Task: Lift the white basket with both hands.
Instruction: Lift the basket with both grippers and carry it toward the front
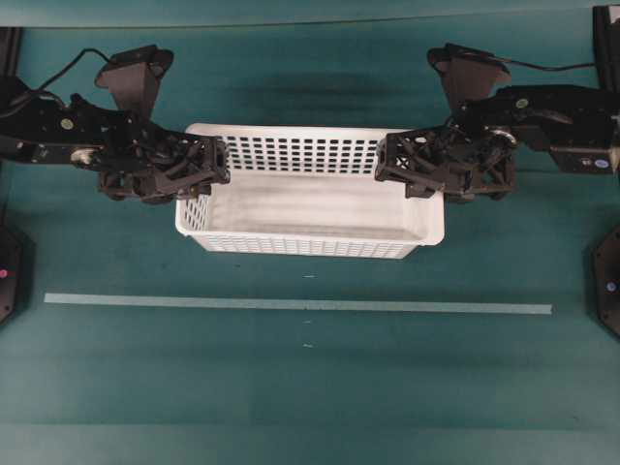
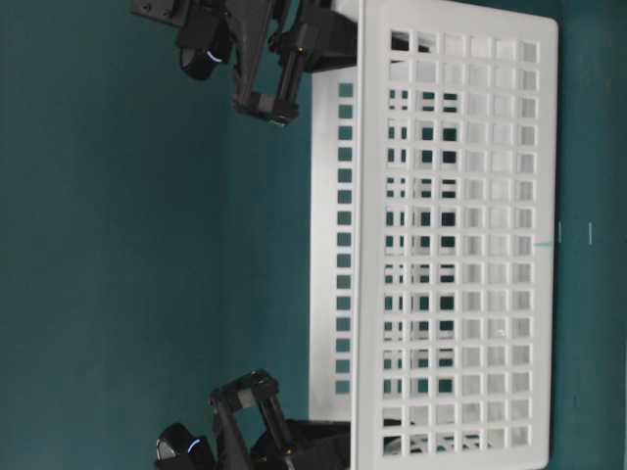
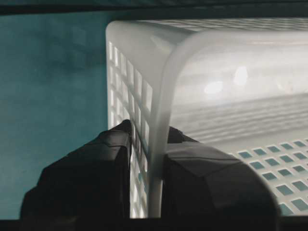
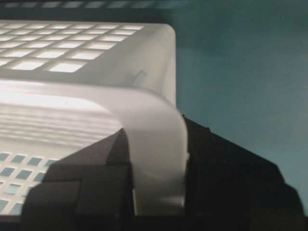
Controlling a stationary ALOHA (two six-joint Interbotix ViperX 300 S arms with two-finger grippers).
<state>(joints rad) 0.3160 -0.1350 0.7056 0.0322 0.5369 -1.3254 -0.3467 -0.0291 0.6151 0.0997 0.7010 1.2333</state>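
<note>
This looks like a robotics lab or test bench, not a home. The desk (image 1: 310, 387) is covered edge to edge in plain teal cloth, with a pale tape line (image 1: 291, 304) stretched straight across it like a marker. Two black skeletal arms are fixed at either side, cables trailing from them, and dark mounts (image 1: 8, 271) sit at the edges, possibly camera stands.

white basket (image 2: 456, 235) cropped below; both end rims claw-covered overhead
</note>
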